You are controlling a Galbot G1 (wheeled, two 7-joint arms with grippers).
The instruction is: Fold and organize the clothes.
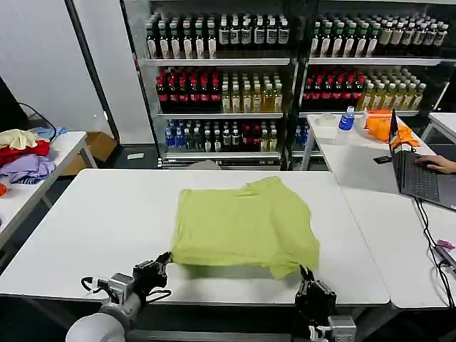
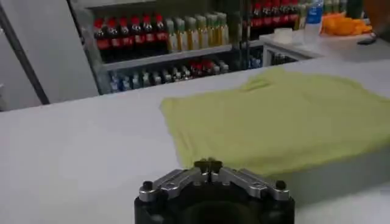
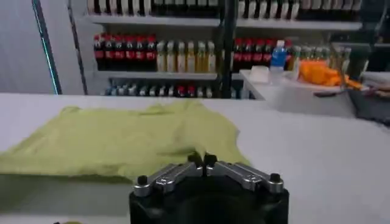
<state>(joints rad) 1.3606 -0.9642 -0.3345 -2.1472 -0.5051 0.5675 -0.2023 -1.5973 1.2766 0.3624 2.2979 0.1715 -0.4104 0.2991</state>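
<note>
Mid-table [image 1: 92, 214], with its near edge lifted, the shirt [image 1: 242, 224] is already folded to a rough rectangle, plain lime side up, no print showing; its near edge looks doubled over, with a thick hem just short of the table's front edge. Fabric is fairly smooth, one sleeve or collar bump at the edge away from the robot, near right corner sagging a bit. Left gripper [image 1: 160, 267] sits at the shirt's near left corner, raised over the table; in the left wrist view its fingers [image 2: 209, 165] meet at the tips, closed on that corner and lifting it. Right gripper [image 1: 313, 288] sits at the shirt's near right corner at the table's front edge; right wrist view shows its fingers [image 3: 203, 162] pressed together too, pinching the shirt [image 3: 122, 143]. Both arms flank the near corners, pinching them partway through a fold. Judged: fold partly done, another fold or squaring up probably left. Beyond the shirt: shelves [image 1: 221, 64] of bottles behind the table, garment heap [image 1: 25, 153] on a side table left of the shirt, laptop [image 1: 417, 174] on the table to the right with a person's hand on it.
</note>
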